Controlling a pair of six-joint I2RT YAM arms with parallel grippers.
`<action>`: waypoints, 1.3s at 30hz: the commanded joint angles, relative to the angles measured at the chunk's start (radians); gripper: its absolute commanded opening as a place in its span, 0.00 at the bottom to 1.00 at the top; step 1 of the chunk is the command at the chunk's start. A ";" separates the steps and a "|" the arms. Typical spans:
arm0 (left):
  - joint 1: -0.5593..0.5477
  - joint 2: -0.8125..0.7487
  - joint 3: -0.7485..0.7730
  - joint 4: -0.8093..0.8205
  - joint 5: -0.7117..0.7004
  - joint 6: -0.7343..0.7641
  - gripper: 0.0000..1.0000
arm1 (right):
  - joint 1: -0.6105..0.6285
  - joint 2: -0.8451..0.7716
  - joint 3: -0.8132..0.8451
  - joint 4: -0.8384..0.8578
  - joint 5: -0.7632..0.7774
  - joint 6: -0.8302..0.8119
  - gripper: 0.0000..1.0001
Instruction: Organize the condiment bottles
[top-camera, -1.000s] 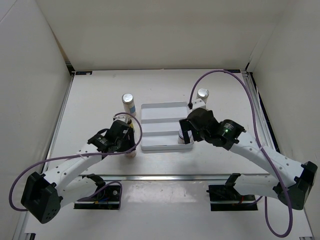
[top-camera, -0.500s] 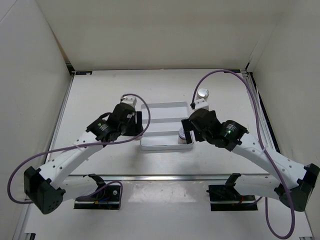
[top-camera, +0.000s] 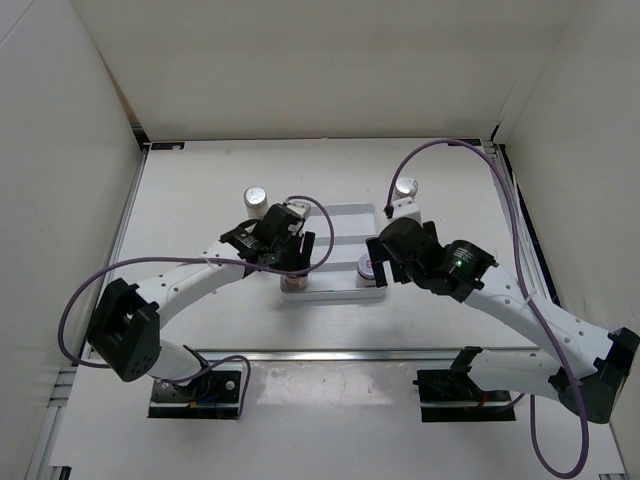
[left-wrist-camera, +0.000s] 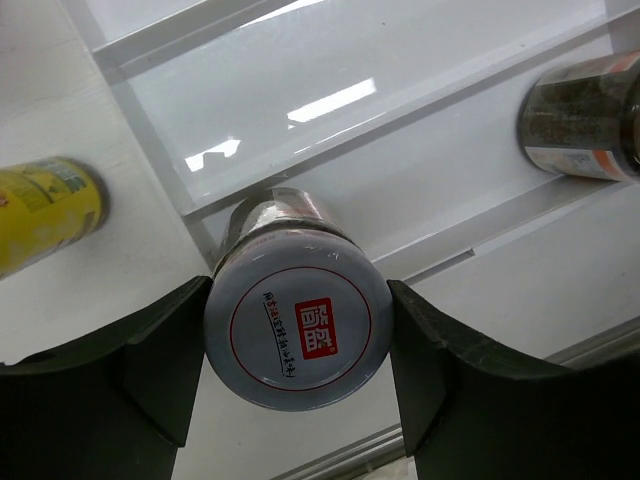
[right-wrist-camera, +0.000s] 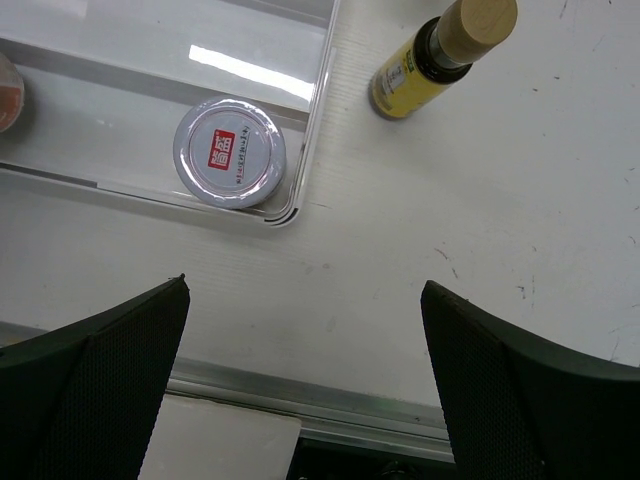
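Observation:
My left gripper (top-camera: 292, 260) is shut on a squat jar with a red-marked silver lid (left-wrist-camera: 298, 325) and holds it over the near-left corner of the white ribbed tray (top-camera: 335, 225). A second squat jar (right-wrist-camera: 228, 152) stands in the tray's near-right corner (top-camera: 368, 270). My right gripper (top-camera: 384, 262) is open and empty just right of that jar. One white silver-capped bottle (top-camera: 256, 197) stands left of the tray, another (top-camera: 405, 187) right of it. One yellow bottle (left-wrist-camera: 45, 210) stands left of the tray, another (right-wrist-camera: 440, 55) right of it.
The tray (left-wrist-camera: 400, 80) has long ribbed slots; its two far slots hold nothing. An aluminium rail (right-wrist-camera: 330, 400) runs along the table's near edge. White walls enclose the table on three sides.
My left gripper has carried the squat jar to the right, from the table left of the tray to over its near-left corner. The right gripper has hardly moved.

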 joint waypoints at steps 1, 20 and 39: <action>0.040 -0.023 -0.003 0.126 0.118 0.029 0.34 | -0.002 -0.031 0.009 -0.016 0.037 0.008 1.00; 0.123 0.002 0.121 -0.027 0.134 0.082 1.00 | -0.043 -0.041 0.110 -0.113 0.100 0.052 1.00; 0.214 -0.756 -0.204 -0.025 -0.300 0.250 1.00 | -0.447 0.131 0.187 0.025 -0.176 -0.121 1.00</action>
